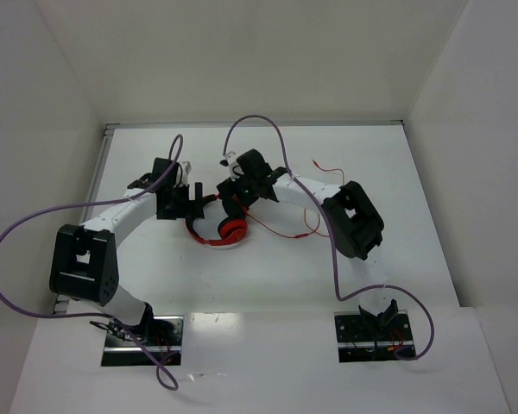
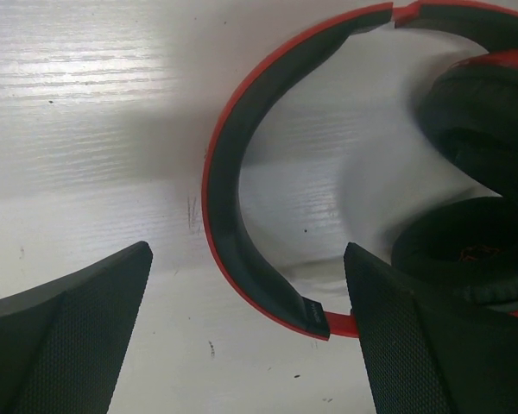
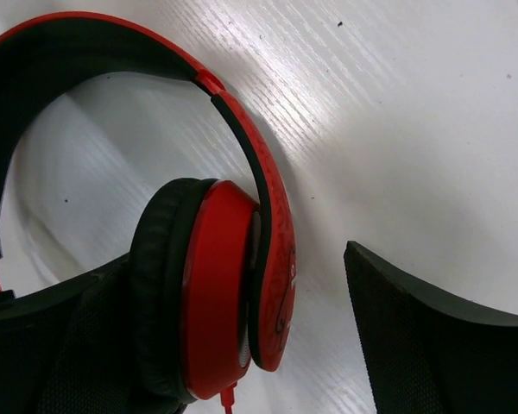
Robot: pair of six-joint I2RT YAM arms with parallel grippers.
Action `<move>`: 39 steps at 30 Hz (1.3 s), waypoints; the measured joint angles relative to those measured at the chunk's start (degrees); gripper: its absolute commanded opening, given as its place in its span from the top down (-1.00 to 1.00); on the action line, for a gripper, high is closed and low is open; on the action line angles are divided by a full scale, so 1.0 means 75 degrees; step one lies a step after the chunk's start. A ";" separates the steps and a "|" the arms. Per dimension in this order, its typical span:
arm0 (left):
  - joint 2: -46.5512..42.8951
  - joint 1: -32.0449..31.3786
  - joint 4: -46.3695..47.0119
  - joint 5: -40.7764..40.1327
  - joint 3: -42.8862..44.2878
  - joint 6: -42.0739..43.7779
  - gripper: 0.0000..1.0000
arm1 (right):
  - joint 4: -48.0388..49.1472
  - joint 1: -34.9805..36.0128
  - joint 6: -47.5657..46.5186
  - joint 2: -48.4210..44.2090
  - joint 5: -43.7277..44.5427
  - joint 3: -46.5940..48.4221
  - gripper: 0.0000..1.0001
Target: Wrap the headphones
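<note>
Red, black-padded over-ear headphones (image 1: 220,231); my left gripper (image 2: 248,250), jaws wide, astride the band (image 2: 227,216); right gripper (image 3: 233,259), jaws wide, around one cup (image 3: 214,293).

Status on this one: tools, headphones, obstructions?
Left tool open astride the band. Right tool open around one cup. Red over-ear headphones on white table, thin red cord unwrapped. Nothing blocking.

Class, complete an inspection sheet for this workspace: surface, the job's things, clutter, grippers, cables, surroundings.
Surface: white table, faint scuffs.
Job's things: red headphones lie flat between the arms; thin red cord trails loose to the right, unwrapped.
Clutter: nothing seen.
Grippers: left gripper, jaws open astride the headband; right gripper, jaws open around an ear cup.
Cables: purple cables loop from both arms.
Surroundings: white walls on three sides.
</note>
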 measured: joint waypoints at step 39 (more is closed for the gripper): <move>0.1888 -0.0769 -0.1920 -0.1390 0.2011 0.0909 -0.90 | 0.3182 0.0050 0.1658 -0.1020 0.0711 -0.2789 0.47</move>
